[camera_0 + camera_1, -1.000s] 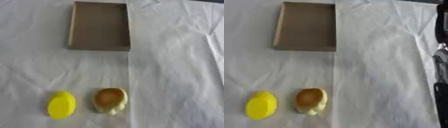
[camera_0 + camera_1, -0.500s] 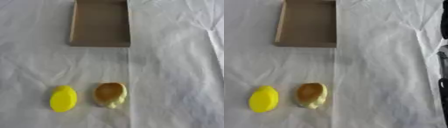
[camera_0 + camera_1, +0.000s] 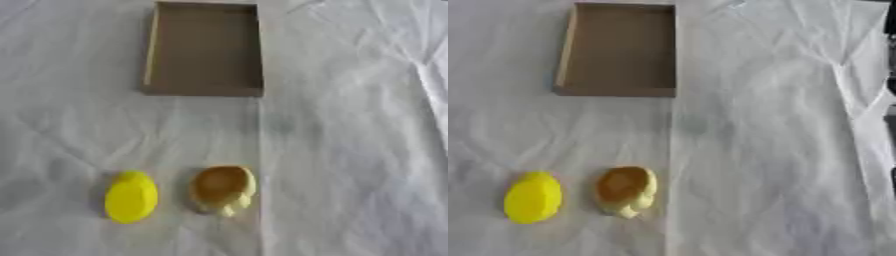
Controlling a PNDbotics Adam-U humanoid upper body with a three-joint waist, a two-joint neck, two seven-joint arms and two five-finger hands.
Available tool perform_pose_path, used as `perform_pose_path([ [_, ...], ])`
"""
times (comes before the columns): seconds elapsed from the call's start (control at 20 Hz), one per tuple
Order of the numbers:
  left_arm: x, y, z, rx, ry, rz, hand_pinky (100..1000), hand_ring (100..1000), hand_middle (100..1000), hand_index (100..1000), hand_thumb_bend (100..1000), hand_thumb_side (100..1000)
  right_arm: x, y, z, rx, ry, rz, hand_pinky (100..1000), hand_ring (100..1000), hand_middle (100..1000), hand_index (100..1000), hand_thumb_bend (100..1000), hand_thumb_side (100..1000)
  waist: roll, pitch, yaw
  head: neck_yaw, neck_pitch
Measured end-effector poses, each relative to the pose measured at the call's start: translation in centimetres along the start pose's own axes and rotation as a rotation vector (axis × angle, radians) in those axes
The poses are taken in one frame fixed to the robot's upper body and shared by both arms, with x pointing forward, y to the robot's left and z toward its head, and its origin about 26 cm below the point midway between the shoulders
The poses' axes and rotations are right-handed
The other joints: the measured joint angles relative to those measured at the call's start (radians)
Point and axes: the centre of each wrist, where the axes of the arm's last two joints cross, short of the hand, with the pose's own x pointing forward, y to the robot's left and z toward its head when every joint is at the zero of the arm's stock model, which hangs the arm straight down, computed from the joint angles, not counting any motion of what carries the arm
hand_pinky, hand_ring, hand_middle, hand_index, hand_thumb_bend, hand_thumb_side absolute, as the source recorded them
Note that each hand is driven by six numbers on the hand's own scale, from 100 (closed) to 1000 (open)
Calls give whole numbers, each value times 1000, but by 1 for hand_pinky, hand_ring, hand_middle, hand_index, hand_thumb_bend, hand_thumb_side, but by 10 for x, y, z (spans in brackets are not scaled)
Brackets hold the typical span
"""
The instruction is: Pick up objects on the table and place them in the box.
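1. The shallow brown cardboard box (image 3: 205, 48) sits open-topped at the far side of the counter (image 3: 350, 150), which is covered in a wrinkled white cloth. Nothing shows inside it, so I judge the task is not yet started.

2. Two things wait at the near side, well apart from the box: a bright yellow oval object, smooth and plastic-looking (image 3: 131, 196), and just beside it a tan and pale-yellow rounded object with a brown top (image 3: 222, 189). They lie close but not touching — room, I'd guess, for fingers to come down around either one.

3. No robot hand can be made out. Only a dark strip shows at the right edge of the right eye view, likely part of the right arm, and whether its fingers are spread or curled I cannot tell. The left hand is out of sight altogether.

4. Relative to that dark strip, both objects lie far across to the left and nearer — the tan one closer, so it seems the natural first pick.
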Motion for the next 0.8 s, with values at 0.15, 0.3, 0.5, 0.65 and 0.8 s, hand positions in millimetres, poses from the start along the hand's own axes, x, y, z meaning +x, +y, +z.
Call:
perform_pose_path([
  [0.15,1,0,0,-120,-24,-17,907,969,900,933,340,394,0,0,1,4,-1,9,923,859,678,875,100,541,-3,-3,0,1,0],
  [0.3,2,1,-5,-196,-60,-35,919,975,903,934,386,370,0,0,2,9,0,13,923,859,677,875,100,540,-3,-5,0,4,0],
  [0.5,5,4,-19,-246,-127,-57,923,980,905,937,404,384,0,1,2,21,-1,11,923,859,676,875,100,540,-3,-7,-3,10,0],
  [0.65,8,2,-30,-287,-168,-56,922,983,906,935,416,396,0,2,2,31,-1,8,924,860,675,875,100,539,-3,-12,-4,12,0],
  [0.8,12,0,-40,-335,-186,-49,921,983,905,931,409,391,0,4,4,42,9,4,925,861,675,875,100,539,-2,-13,-5,15,0],
])
